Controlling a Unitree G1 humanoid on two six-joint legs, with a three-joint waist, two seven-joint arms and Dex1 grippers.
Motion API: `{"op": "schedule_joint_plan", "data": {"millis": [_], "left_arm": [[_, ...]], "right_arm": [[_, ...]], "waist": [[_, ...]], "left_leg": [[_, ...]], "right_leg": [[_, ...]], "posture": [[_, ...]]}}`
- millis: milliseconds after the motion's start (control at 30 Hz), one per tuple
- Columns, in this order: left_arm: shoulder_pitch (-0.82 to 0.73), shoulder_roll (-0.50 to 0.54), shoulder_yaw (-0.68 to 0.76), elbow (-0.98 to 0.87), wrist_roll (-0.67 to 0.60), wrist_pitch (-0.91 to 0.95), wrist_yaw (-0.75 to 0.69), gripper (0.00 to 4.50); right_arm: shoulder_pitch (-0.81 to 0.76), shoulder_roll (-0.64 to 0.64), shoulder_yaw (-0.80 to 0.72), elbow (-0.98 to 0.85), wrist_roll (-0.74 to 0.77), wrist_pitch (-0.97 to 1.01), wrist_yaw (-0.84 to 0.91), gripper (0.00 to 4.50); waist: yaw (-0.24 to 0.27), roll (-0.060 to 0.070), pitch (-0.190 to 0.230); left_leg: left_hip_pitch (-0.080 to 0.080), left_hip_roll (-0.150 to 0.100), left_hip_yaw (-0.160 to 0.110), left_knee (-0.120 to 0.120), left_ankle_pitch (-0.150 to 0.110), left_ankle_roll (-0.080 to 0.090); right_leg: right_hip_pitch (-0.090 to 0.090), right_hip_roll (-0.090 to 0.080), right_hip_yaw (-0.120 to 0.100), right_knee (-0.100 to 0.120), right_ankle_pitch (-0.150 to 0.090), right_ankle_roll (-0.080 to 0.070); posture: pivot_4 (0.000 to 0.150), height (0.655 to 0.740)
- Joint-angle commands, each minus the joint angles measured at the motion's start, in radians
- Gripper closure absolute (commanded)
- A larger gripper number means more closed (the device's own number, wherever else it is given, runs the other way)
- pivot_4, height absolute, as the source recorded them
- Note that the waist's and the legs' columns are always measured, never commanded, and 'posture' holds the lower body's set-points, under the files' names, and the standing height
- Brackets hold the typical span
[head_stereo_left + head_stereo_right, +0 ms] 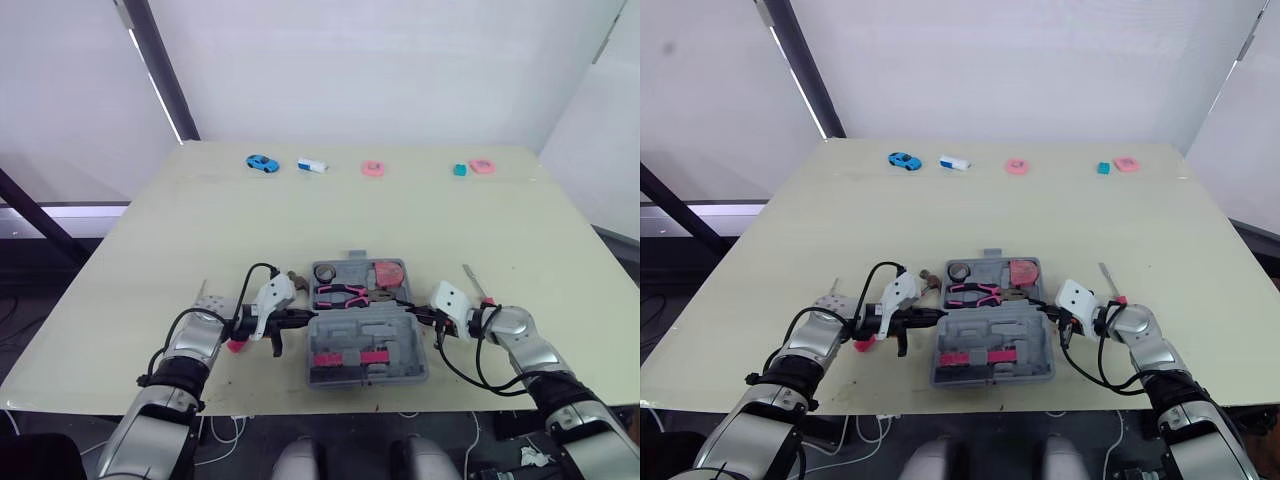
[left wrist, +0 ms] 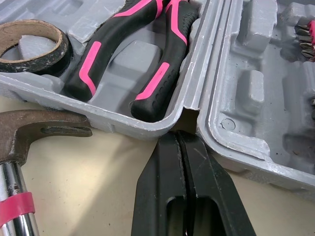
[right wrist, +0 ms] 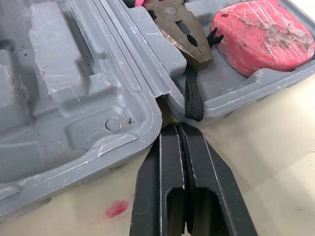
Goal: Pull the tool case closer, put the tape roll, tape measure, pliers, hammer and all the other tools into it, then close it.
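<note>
On the bench [image 1: 300,220], my left pincer [image 2: 178,135] and right pincer [image 3: 177,127], both pinched together, flank the open case [image 1: 395,335]; I reckon the hammer [image 2: 29,130] goes in next.

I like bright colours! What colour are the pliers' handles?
The pliers have black handles with pink patches; the left wrist view shows them best.
</note>
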Motion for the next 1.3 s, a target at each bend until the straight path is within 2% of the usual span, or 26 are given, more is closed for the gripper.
{"op": "schedule_joint_plan", "data": {"millis": [33, 667, 1300], "left_arm": [[0.001, -0.016, -0.003, -0.052, -0.018, -0.012, -0.028, 4.48], [-0.017, 0.001, 0.008, 0.0, -0.005, -0.045, -0.019, 4.48], [0.033, 0.039, 0.052, -0.055, -0.032, -0.035, 0.005, 4.48]], "right_arm": [[-0.003, 0.014, 0.012, -0.042, 0.01, -0.014, 0.013, 4.5], [0.056, -0.003, -0.009, -0.146, 0.036, 0.059, 0.024, 4.5], [0.053, -0.057, -0.076, -0.073, 0.04, 0.01, -0.042, 4.5]], "waist": [[0.0, 0.0, 0.0], [0.001, 0.0, 0.001], [0.001, 0.0, 0.001]], "left_leg": [[0.0, 0.0, 0.0, 0.0, 0.0, 0.0], [-0.001, 0.0, 0.0, -0.001, 0.0, 0.0], [-0.001, 0.0, 0.0, -0.001, 0.0, 0.0]], "right_leg": [[0.0, 0.0, 0.0, 0.0, 0.0, 0.0], [0.0, 0.0, 0.0, -0.001, 0.0, 0.0], [0.0, 0.0, 0.0, -0.001, 0.0, 0.0]], "posture": [[0.15, 0.7395], [0.15, 0.7395], [0.15, 0.7395]]}}
